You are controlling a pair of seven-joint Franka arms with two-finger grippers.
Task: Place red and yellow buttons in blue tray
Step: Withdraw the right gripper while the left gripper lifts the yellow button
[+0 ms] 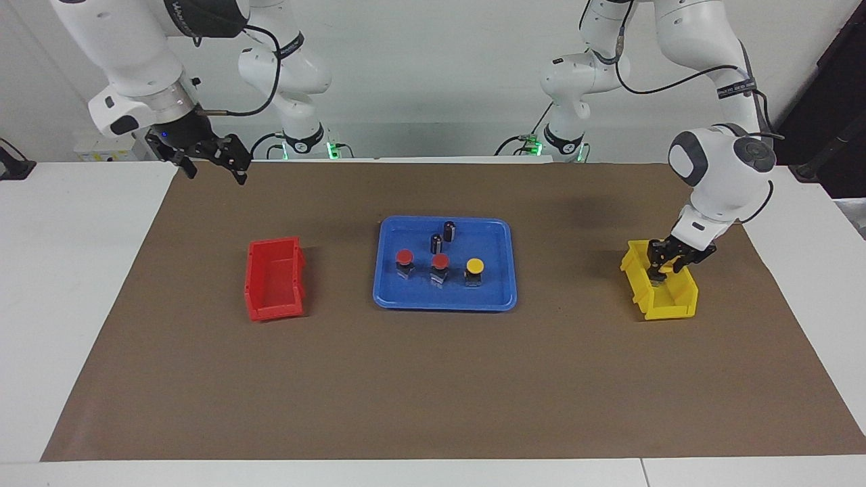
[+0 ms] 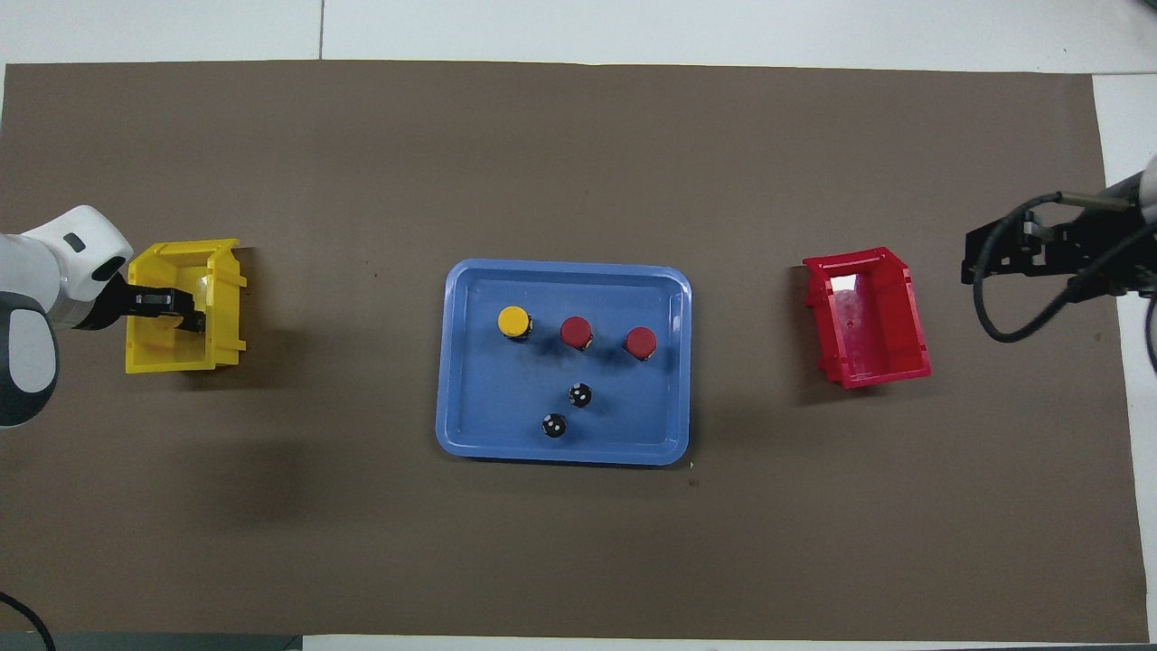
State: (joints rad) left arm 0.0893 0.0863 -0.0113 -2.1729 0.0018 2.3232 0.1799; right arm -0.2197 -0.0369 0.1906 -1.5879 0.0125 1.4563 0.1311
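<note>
The blue tray (image 1: 488, 245) (image 2: 479, 407) lies mid-table. In it stand two red buttons (image 1: 404, 257) (image 1: 440, 262) and one yellow button (image 1: 475, 266) in a row; the overhead view shows the same yellow button (image 2: 513, 321) and red buttons (image 2: 576, 332) (image 2: 641, 341). A second yellow button is not visible. My left gripper (image 1: 659, 270) (image 2: 176, 310) reaches down into the yellow bin (image 1: 671, 309) (image 2: 228, 298); what lies under it is hidden. My right gripper (image 1: 213, 166) (image 2: 969, 260) is open and empty, raised over the mat's edge at the right arm's end.
Two small dark cylinders (image 1: 436, 242) (image 1: 450, 230) stand in the tray, nearer to the robots than the buttons. An empty red bin (image 1: 270, 311) (image 2: 913, 307) sits toward the right arm's end. A brown mat (image 1: 433, 379) covers the table.
</note>
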